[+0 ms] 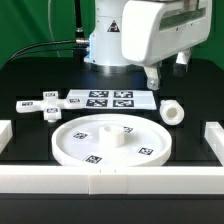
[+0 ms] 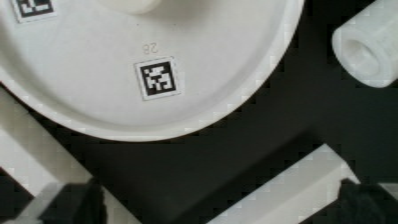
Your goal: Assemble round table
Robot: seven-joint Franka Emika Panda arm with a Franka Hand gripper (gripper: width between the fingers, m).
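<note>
While the round disc (image 1: 110, 140) lies flat on the black table (image 1: 35, 130), tags up, the leg (image 1: 173, 112) rests just off its rim, exterior view's right | foot (image 1: 45, 103) beyond, exterior view's left, beside the marker board (image 1: 108, 99) | gripper (image 2: 217, 203) raised, fingers wide apart, empty.

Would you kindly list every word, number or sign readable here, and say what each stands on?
No readable word, brand or number.
Round disc: a faint small mark above its square tag, too blurred to read.
Marker board and cross-shaped foot: black-and-white tag patterns only, no letters.
</note>
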